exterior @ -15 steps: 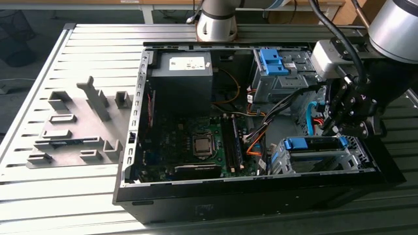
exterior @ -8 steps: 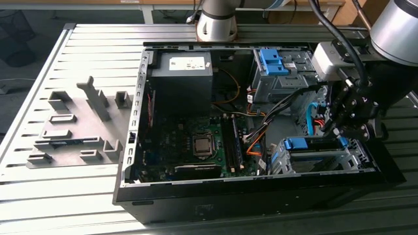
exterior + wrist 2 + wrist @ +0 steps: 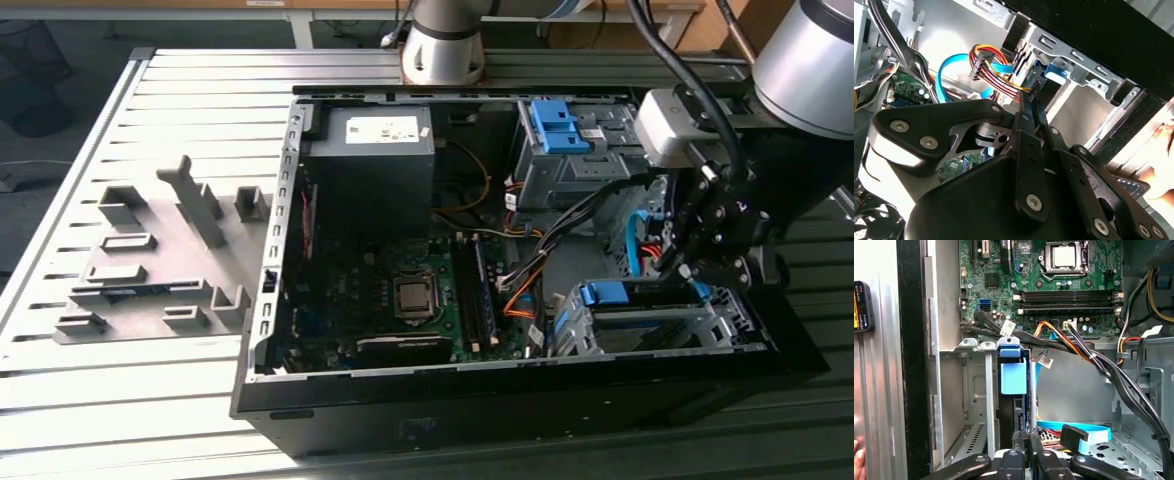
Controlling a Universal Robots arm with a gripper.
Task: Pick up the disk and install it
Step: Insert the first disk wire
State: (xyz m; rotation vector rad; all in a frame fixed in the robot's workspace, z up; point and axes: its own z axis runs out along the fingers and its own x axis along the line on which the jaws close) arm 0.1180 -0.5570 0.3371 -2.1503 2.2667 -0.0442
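The slatted metal table (image 3: 160, 390) carries the open computer case (image 3: 400, 420), which lies on its side with the green motherboard (image 3: 400, 290) facing up, and beside it, toward the exterior view's left, a grey fixture plate (image 3: 160, 260) with upright blocks. The robot arm (image 3: 814, 60) reaches down from the exterior view's upper right, its wrist bent over the case's front corner on the exterior view's right, so that the gripper (image 3: 691, 278) hangs right at the drive cage (image 3: 667, 330). In both wrist views the dark fingers (image 3: 1030, 107) stand pressed close together, closed down to a narrow slit and pointing at the blue-framed edge of the disk (image 3: 1014, 377), which sits upright in its slot in the cage; whether they actually pinch that edge cannot be told. A bundle of orange, yellow and black cables (image 3: 1079, 347) runs across the cage mouth, and a flat blue data cable (image 3: 951, 70) loops beside the fingers. A dark grey power supply (image 3: 374, 150) bears a white sticker whose print is too small to read. A second blue bracket (image 3: 554, 125) rests on the far bay. A person's fingertips (image 3: 858, 460) show at the edge of the case.
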